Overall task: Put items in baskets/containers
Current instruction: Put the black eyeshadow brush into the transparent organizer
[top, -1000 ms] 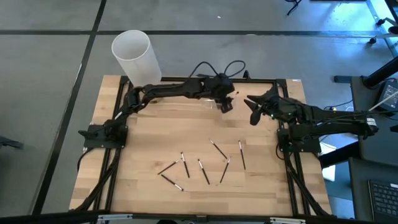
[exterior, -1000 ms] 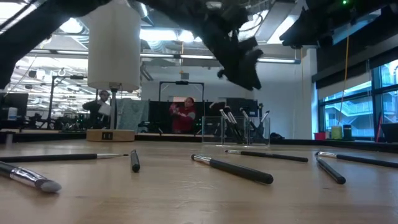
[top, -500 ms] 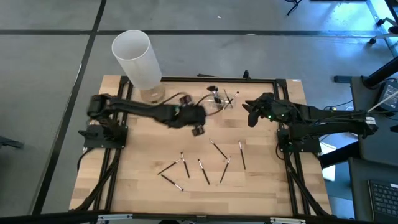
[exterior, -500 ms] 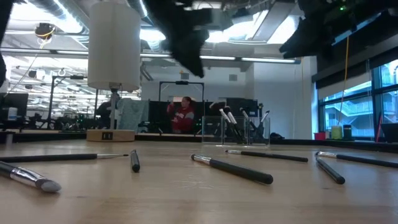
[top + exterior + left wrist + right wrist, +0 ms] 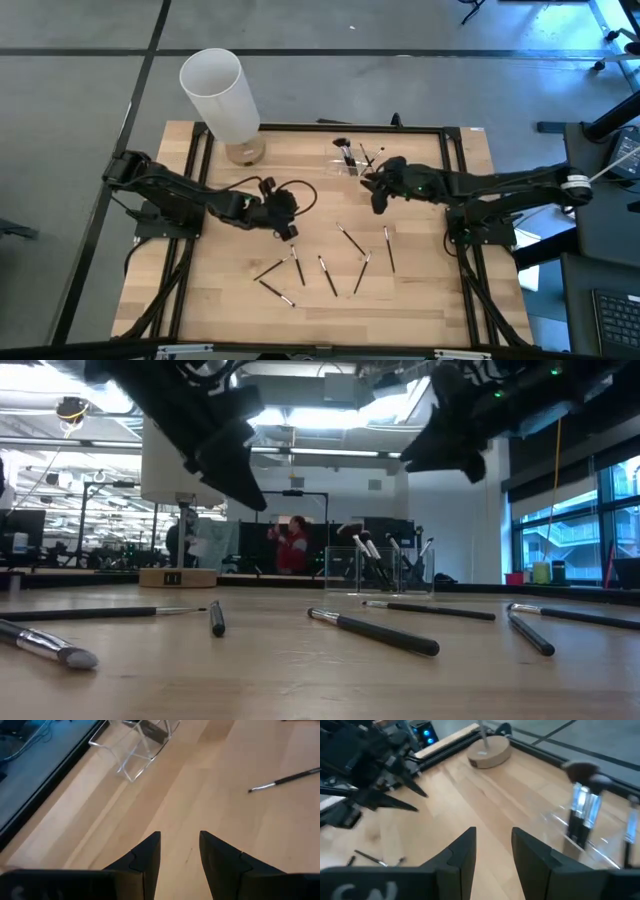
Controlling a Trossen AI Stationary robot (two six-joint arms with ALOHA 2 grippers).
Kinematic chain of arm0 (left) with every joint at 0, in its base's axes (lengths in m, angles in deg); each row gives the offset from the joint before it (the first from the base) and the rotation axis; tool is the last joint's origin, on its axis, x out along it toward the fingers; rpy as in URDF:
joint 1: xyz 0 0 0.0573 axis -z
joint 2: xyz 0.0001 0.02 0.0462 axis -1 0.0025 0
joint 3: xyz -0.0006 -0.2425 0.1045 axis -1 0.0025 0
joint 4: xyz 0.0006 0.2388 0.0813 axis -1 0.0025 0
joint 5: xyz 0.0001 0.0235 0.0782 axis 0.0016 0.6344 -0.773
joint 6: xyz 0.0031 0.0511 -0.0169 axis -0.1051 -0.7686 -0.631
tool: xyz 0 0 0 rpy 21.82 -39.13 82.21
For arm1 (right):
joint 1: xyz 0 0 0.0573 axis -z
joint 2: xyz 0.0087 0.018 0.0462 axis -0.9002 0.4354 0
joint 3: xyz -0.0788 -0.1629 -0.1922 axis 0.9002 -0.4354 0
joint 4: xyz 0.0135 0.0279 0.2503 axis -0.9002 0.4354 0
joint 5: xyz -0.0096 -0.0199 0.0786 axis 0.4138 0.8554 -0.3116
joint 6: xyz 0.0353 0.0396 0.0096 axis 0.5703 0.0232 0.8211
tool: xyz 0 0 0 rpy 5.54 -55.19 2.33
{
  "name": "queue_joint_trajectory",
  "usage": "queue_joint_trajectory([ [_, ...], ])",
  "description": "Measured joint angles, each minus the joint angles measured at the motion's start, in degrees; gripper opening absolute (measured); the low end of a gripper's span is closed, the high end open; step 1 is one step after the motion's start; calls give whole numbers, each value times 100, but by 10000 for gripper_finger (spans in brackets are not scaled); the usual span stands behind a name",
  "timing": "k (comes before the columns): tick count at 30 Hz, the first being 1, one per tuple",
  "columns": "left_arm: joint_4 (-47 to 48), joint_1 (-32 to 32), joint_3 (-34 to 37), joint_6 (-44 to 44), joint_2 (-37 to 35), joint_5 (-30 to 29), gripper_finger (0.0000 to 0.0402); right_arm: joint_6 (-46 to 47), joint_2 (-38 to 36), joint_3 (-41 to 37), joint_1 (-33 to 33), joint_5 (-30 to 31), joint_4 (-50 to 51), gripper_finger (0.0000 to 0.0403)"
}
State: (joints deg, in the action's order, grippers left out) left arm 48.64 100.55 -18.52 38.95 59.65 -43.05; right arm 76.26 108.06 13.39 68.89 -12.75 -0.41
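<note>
Since 1 s ago the left gripper has swung from the clear organizer at the table's back down to mid-table, just above the loose makeup brushes near the front, fingers apart w/ nothing between. The right gripper has moved in beside the organizer, fingers apart, empty. Organizer's walls are hard to make out; a few brushes stand in it, blurred in the right wrist view.
</note>
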Motion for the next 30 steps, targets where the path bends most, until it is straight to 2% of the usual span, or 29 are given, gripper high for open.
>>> queue_joint_trajectory([
  [5,-289,-86,231,-8,86,103,130,-60,400,443,-9,-139,171,123],
  [11,-413,-215,360,-3,101,103,128,-170,673,622,-134,-326,169,123],
  [30,-423,-218,360,84,101,108,127,-291,684,628,-134,-317,211,123],
])
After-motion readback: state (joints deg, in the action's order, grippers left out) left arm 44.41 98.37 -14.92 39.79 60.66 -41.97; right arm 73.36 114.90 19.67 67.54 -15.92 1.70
